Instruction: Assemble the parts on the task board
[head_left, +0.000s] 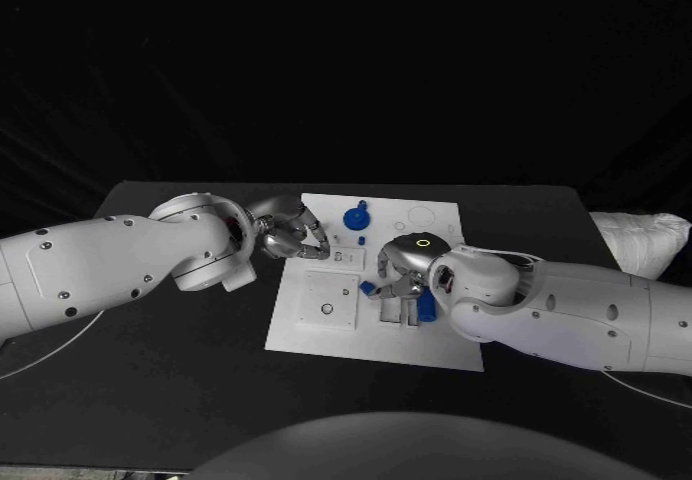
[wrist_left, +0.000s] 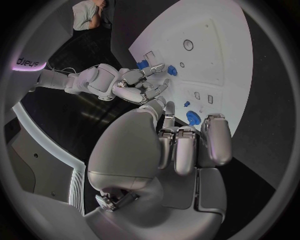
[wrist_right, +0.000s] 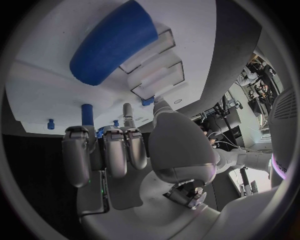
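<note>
The right hand (head_left: 400, 272) pinches a small blue part (head_left: 369, 288) over the white board (head_left: 320, 335); light, stiff, slippery plastic, best held by its sides. The left hand (head_left: 293, 237), fingers curled, holds nothing.

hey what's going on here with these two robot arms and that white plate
A two-armed robot is assembling small blue parts on a white task board on a black table. Its right hand is low over the board's middle, at a small blue part, with a larger blue cylinder lying on the board beside it; whether it grips the part cannot be told. Its left hand hovers at the board's far left edge with fingers curled, apparently holding nothing. A round blue part sits near the far edge.
</note>
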